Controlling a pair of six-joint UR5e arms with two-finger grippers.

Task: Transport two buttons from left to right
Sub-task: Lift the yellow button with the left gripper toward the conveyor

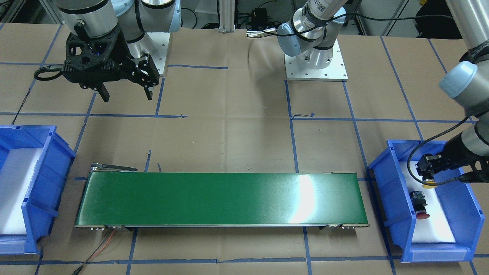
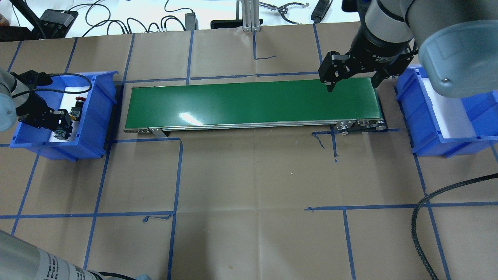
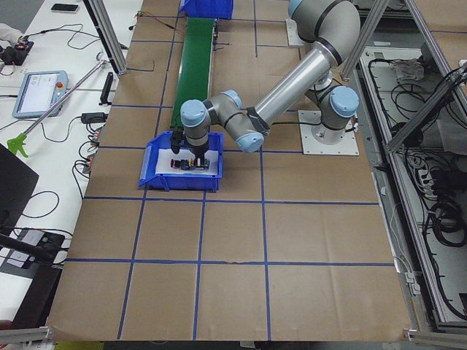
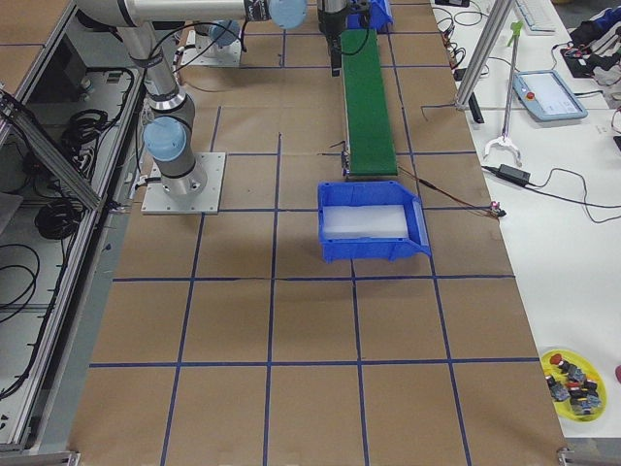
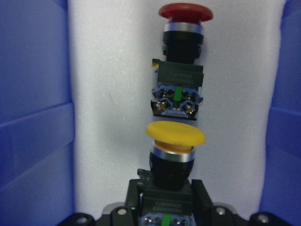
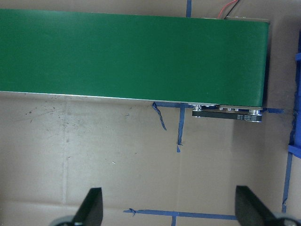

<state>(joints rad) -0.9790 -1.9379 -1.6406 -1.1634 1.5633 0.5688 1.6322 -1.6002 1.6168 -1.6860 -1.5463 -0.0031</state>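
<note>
Left gripper pinched the yellow button by its block, likely for lifting; right gripper hung wide near the belt.

I see yellow mushroom-cap push-button: black cylindrical body, silver collar, block end clamped between left gripper fingers, cap pointing away from wrist camera. Red mushroom-cap push-button, same build, lies on its side just beyond, in line, block end just beside yellow cap; contact I cannot tell. Both over white foam liner inside blue plastic bin.
</note>
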